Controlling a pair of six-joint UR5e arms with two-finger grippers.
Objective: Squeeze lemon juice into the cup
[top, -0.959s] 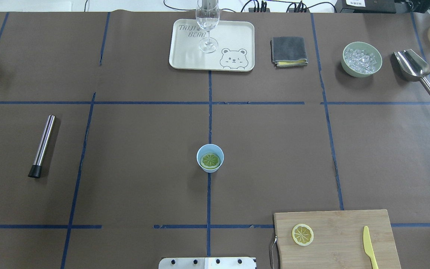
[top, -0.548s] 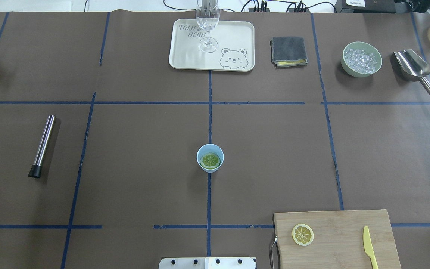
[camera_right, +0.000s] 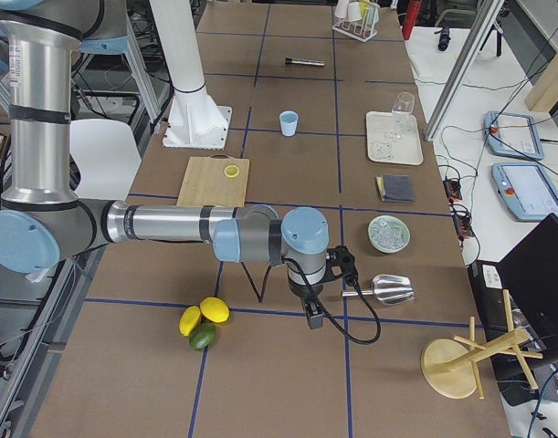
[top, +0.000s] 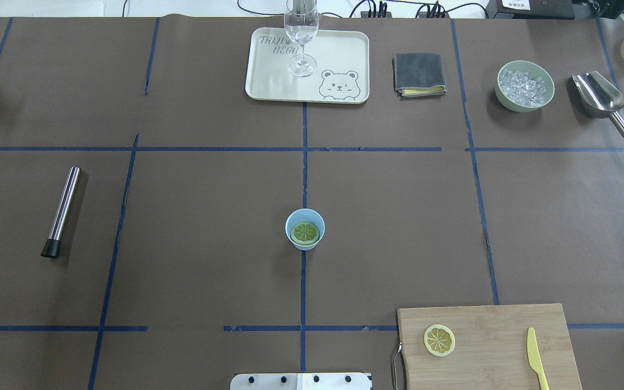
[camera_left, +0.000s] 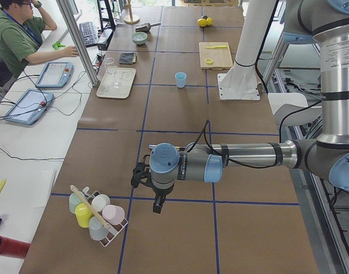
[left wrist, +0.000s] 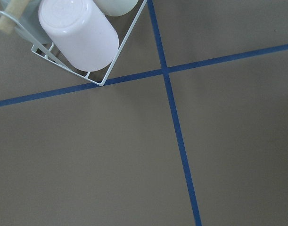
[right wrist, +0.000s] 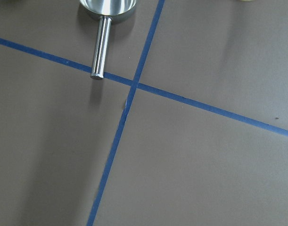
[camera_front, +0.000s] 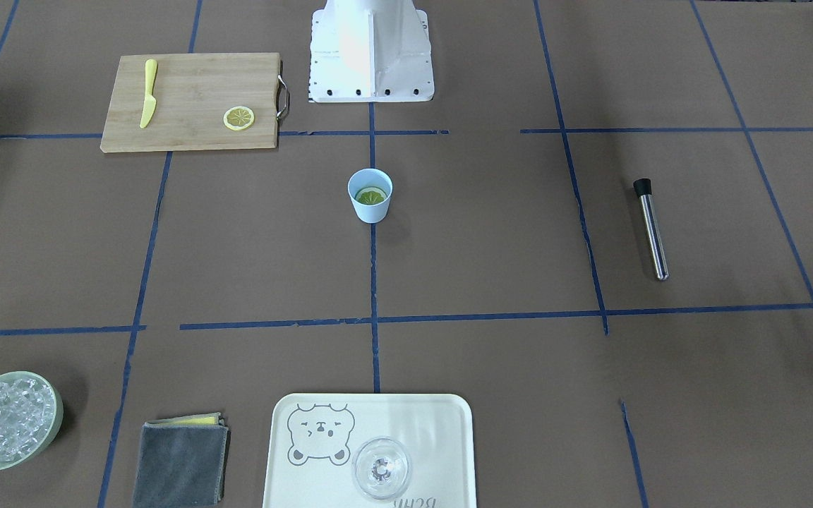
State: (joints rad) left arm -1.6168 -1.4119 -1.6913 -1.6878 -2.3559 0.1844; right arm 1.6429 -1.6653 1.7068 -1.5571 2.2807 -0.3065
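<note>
The light blue cup [top: 305, 229] stands at the table's middle, on the blue centre line; it also shows in the front view [camera_front: 370, 195]. One lime slice [top: 305, 233] lies flat inside it. A lemon slice [top: 439, 340] lies on the wooden cutting board [top: 496, 325] at the near right. Neither gripper shows in the overhead or front views. The left gripper [camera_left: 157, 204] hangs over the table's far left end by a cup rack. The right gripper [camera_right: 312, 318] hangs over the far right end near the scoop. I cannot tell whether either is open or shut.
A yellow plastic knife [top: 535, 358] lies on the board. A tray [top: 268, 81] with a clear glass [top: 301, 32], a grey cloth [top: 419, 74], a green bowl of ice [top: 525, 85] and a metal scoop [top: 602, 100] line the far edge. A steel muddler [top: 62, 211] lies at left.
</note>
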